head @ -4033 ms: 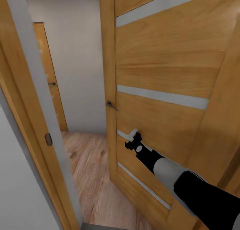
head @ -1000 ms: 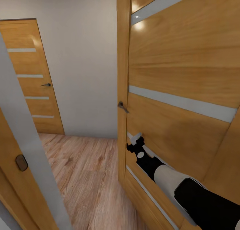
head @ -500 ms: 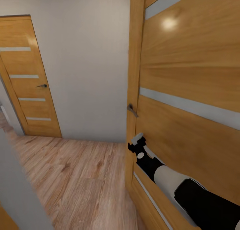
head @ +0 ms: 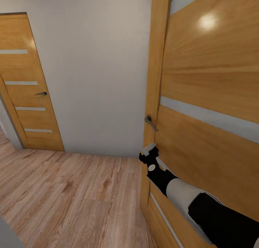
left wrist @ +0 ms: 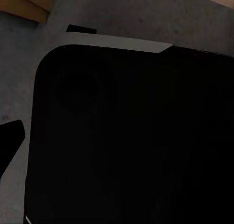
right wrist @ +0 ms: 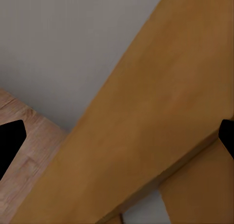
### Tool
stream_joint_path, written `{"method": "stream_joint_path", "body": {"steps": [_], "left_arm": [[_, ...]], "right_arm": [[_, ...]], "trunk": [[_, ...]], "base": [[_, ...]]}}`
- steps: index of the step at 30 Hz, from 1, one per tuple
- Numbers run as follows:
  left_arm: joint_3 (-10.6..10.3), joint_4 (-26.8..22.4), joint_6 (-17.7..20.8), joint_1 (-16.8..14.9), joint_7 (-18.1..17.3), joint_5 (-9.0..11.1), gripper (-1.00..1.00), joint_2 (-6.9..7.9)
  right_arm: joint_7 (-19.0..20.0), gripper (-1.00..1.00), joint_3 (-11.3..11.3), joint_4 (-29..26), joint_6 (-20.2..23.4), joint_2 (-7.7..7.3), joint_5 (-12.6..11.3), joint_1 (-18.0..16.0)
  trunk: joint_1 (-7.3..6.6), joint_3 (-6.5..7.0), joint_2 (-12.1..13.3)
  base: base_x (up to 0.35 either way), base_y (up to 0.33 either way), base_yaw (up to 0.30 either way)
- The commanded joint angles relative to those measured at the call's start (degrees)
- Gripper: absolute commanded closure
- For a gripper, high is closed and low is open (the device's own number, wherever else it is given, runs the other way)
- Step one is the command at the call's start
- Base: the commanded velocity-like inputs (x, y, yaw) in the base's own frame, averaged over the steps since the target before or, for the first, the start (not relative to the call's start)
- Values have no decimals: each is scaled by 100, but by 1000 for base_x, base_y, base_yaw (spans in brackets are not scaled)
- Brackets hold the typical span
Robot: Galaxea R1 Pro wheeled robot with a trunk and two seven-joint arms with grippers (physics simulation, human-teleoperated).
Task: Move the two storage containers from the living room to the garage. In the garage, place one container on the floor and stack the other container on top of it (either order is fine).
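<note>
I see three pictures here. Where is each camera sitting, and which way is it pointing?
Head view: high on the robot, facing an open honey-wood door with grey stripes; the right gripper and arm reach to it.
Left wrist view: beside the left gripper, facing a black rounded part of the robot.
Right wrist view: beside the right gripper, facing that door.
Head and right wrist share the door.

Open door [head: 208, 97] cut off at frame's top and right; right gripper [head: 148, 149] fingertips too small to read.

Two wooden doors: one open door [head: 216, 97] close by, one closed door [head: 25, 82] farther off. Two door handles. One robot arm [head: 187, 197].
</note>
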Motion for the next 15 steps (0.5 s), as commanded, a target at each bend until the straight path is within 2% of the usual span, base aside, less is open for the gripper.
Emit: {"method": "stream_joint_path", "body": {"steps": [1,15], "left_arm": [[20,-1,-8,0,-29,48,-100,0],[20,-1,-11,0,-29,48,-100,-9]], "right_arm": [[-73,-100,-24,10,-14,2,22,-7],[-130,-100,-29,18,-19,2,22,-7]], "trunk": [[0,-5,-3],[0,-5,-3]], "base": [[24,0,0],[3,0,0]]}}
